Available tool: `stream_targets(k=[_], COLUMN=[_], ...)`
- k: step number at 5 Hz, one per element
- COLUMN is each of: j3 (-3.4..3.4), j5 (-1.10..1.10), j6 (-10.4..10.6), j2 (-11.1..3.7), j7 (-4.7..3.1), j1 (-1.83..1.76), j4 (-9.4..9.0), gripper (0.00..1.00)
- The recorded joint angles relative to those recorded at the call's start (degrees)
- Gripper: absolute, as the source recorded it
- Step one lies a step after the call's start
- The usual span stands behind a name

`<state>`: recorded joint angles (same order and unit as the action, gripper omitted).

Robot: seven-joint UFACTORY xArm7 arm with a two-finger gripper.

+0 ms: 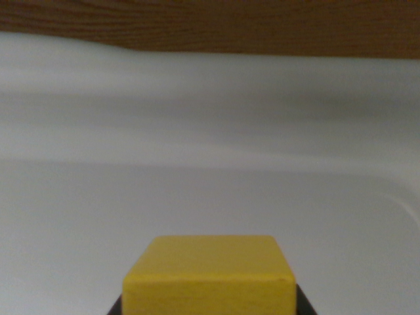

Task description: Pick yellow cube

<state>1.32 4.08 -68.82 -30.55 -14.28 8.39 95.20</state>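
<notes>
Wrist view. A yellow cube (209, 275) fills the lower centre of the frame, its top face and near side face both visible and its lower part cut off by the bottom edge. Dark gripper parts (306, 306) show as small wedges at the cube's two bottom corners, clamping it. Beyond the cube lies a white tray (210, 197), its floor rising to a curved, blurred rim farther away. Past that rim, a brown wooden surface (210, 23) spans the top of the frame.
</notes>
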Motion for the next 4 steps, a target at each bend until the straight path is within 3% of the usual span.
stream_targets(k=[1, 2, 3, 4], j3=[0.02, 0.02, 0.04, 0.04], j5=[-0.07, -0.07, -0.13, -0.13], j6=[-2.7, -2.7, -5.28, -5.28], j2=[0.61, 0.61, 1.19, 1.19], j7=[0.15, 0.15, 0.29, 0.29], j1=[0.02, 0.02, 0.04, 0.04], j4=[2.1, 2.1, 4.1, 4.1], gripper=[1.0, 1.0, 1.0, 1.0])
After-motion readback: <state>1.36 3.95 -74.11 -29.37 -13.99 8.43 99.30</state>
